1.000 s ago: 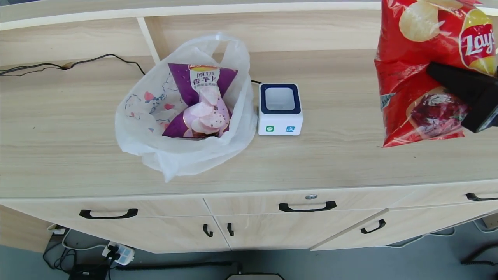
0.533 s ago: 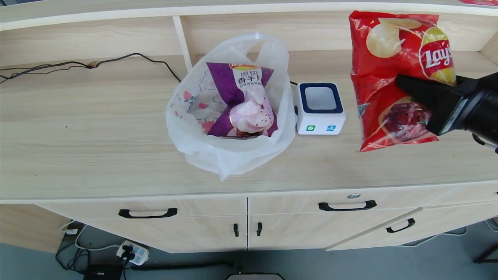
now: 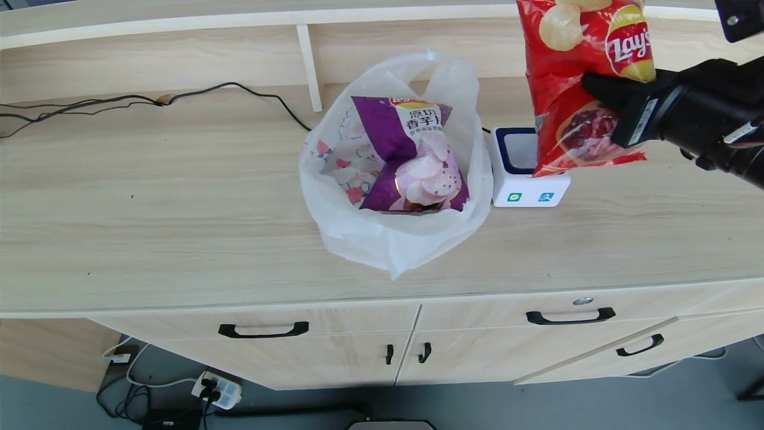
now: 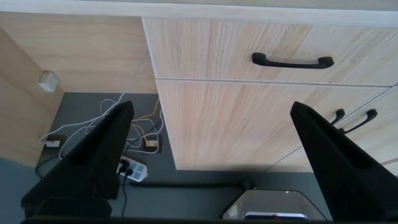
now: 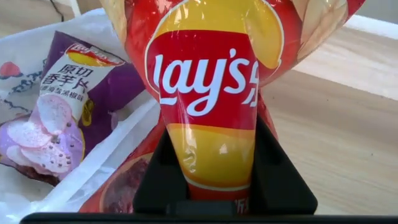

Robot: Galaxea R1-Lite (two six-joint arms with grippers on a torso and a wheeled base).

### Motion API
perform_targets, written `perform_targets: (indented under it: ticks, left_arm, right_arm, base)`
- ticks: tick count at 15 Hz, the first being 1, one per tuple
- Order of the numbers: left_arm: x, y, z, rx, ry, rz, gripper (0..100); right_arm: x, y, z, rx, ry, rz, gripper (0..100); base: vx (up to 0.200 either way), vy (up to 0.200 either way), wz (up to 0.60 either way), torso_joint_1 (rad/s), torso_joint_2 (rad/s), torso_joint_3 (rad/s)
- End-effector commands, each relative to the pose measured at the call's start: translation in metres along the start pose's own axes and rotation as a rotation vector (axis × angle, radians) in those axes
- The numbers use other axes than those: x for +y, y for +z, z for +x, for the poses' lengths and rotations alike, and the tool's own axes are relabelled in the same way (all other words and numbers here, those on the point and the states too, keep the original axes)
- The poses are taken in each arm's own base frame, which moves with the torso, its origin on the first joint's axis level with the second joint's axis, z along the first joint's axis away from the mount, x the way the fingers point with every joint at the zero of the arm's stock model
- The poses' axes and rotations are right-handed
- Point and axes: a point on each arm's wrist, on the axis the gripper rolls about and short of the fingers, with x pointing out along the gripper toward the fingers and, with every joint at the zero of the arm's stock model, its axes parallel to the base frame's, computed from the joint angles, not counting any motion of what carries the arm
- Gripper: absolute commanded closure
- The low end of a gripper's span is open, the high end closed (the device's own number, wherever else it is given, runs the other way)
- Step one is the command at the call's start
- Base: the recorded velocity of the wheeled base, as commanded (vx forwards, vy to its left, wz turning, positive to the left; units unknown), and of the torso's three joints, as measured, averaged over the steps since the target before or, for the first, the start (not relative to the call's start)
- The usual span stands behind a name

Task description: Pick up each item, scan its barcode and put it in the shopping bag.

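The right tool [image 3: 601, 89], clamped on the chips [image 3: 567, 54], has carried them sideways over the scanner [image 3: 528, 192], ready to scan.

Chip bag [image 3: 567, 137]: in the right pincer [image 3: 597, 89], above the scanner [image 3: 528, 194].
Shopping bag [image 3: 394, 245]: left of pincer, just beside scanner.
Other packet [image 3: 412, 161]: inside shopping bag.
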Motion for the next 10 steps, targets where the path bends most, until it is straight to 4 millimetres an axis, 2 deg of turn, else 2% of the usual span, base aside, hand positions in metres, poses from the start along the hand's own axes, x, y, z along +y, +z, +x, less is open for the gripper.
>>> perform_targets:
  ticks: [1, 5, 10]
  left_arm:
    - [0.0, 0.0002, 0.0001, 0.0, -0.001, 0.0, 0]
    - [0.0, 0.0003, 0.0, -0.003, 0.0, 0.0, 0]
    - [0.0, 0.0004, 0.0001, -0.002, 0.0, 0.001, 0]
  right_arm:
    - [-0.0057, -0.0129, 0.0152, 0.031, -0.004, -0.072, 100]
    - [-0.0063, -0.0154, 0.019, 0.02, 0.036, -0.213, 100]
    - [-0.0057, -0.0166, 0.0187, 0.021, 0.048, -0.214, 100]
  base:
    - [0.0, 0.0, 0.0, 0.0, 0.0, 0.0]
    - [0.0, 0.0, 0.0, 0.0, 0.0, 0.0]
    - [0.0, 0.0, 0.0, 0.0, 0.0, 0.0]
